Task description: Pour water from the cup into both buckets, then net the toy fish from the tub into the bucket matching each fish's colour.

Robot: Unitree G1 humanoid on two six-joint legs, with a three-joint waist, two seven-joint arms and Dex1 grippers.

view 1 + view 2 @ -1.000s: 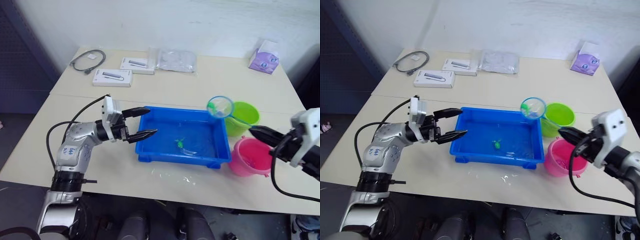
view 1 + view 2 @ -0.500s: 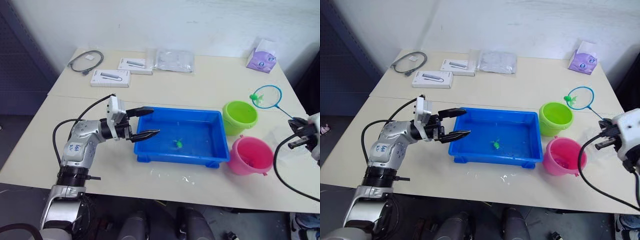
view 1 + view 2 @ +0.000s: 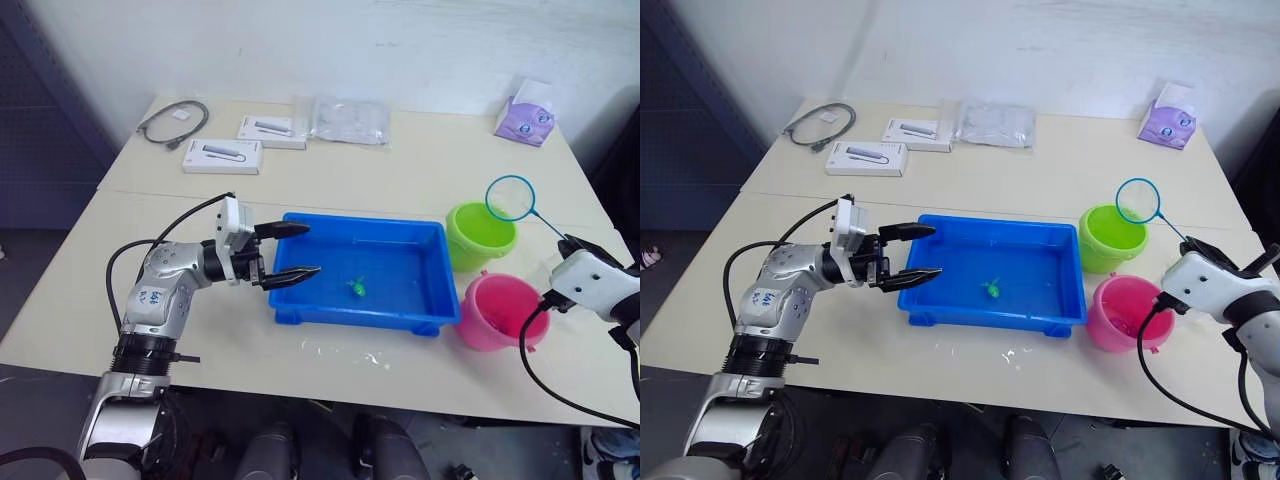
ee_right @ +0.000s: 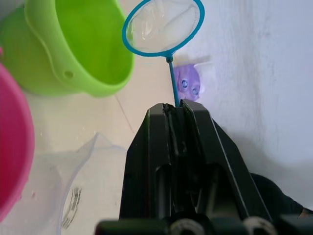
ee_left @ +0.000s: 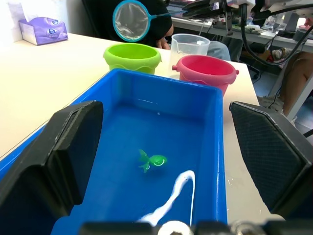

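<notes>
The blue tub sits mid-table with one green toy fish lying in it. My left gripper is open at the tub's left end, one finger over the rim and one in front of it. To the tub's right stand the lime green bucket and, nearer, the pink bucket. My right gripper is shut on the thin handle of the net. Its blue ring hangs empty just above the green bucket's far rim. The clear cup stands beyond the pink bucket, beside my right arm.
At the table's far side lie a coiled grey cable, two white boxes, a plastic bag and a purple tissue pack. A small water spill marks the table in front of the tub.
The net swung from the tub's far right corner out to the right, then back above the green bucket. A green bit seen at its rim no longer shows. The left gripper stayed.
</notes>
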